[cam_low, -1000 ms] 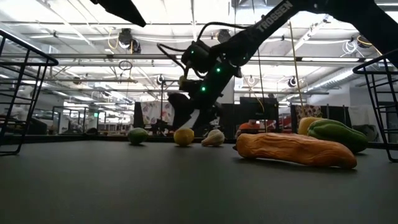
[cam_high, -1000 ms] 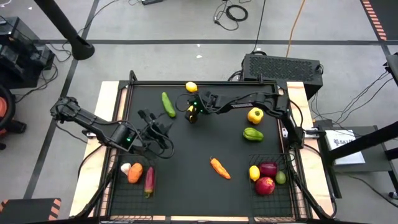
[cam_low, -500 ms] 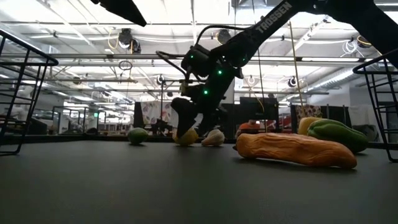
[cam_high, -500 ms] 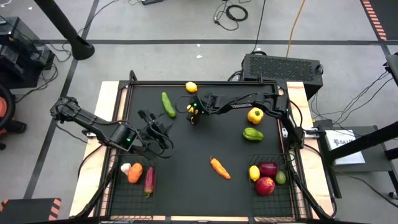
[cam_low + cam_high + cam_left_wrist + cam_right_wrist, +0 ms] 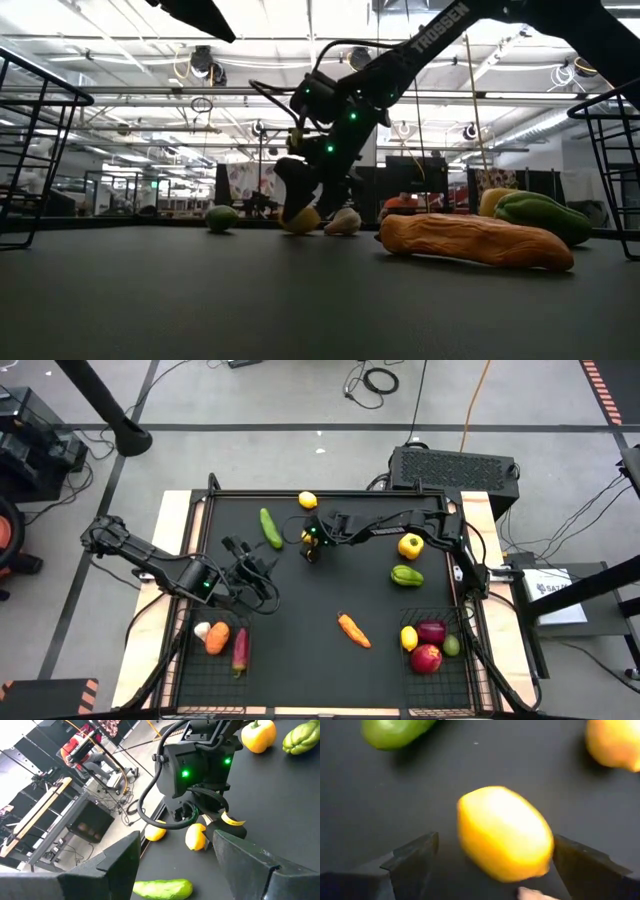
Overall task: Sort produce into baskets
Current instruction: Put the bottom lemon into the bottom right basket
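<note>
Lemon [image 5: 504,834] lay on the black counter [image 5: 300,610] near its far edge, directly under the right pincer [image 5: 309,546]. Glossy yellow, oval, with a small nub at one end; in the right wrist view its long axis ran slantwise across the gap between the two dark fingers [image 5: 412,857], which stood wide on either side, not touching it. In the low view the pincer's tips were down at counter level around the lemon [image 5: 300,219].

A second lemon [image 5: 308,501] sat just beyond, at the far rim. A green cucumber [image 5: 270,527] lay near, to the left, its long axis running from far-left to near-right.

Right half of the counter: yellow pepper [image 5: 410,545], green pepper [image 5: 406,575] just nearer than it, and an orange carrot [image 5: 353,630] lying slantwise near the middle.

Right basket [image 5: 470,670] at the near right corner held a lemon, a dark red piece, a red apple [image 5: 425,659] and a small green piece. Left basket [image 5: 185,675] at the near left corner held white garlic [image 5: 202,630], an orange piece and a long purplish-red piece.

Left pincer [image 5: 240,555] hovered above the counter's left side, partly open, holding nothing.
</note>
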Robot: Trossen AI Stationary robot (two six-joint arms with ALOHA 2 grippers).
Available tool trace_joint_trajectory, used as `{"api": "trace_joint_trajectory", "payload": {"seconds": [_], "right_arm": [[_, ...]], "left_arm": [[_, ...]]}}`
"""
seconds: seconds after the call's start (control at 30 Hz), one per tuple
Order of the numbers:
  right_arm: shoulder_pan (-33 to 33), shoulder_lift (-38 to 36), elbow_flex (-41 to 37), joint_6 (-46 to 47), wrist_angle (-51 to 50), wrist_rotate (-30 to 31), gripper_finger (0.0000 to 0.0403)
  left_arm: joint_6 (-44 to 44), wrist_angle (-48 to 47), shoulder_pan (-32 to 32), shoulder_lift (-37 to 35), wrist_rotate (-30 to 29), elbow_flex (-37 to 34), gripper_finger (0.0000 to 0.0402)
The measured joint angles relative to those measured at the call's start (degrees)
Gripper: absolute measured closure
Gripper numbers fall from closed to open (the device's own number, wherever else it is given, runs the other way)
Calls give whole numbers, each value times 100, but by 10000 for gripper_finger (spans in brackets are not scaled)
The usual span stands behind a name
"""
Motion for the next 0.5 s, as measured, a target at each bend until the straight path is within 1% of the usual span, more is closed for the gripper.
{"api": "trace_joint_trajectory", "payload": {"seconds": [0.07, 0.13, 0.3, 0.4, 0.5], "right_arm": [[3, 0, 0, -4, 5, -156, 48], [3, 0, 0, -5, 0, -269, 72], [5, -2, 0, -26, 2, -269, 134], [3, 0, -2, -27, 3, -267, 161], [14, -2, 0, -25, 3, -265, 179]], "left_arm": [[0, -1, 0, 0, 0, 0, 148], [0, -1, 0, 0, 0, 0, 148], [0, -3, 0, 0, 208, 0, 148], [0, -3, 0, 0, 236, 0, 148], [0, -4, 0, 0, 238, 0, 148]]}}
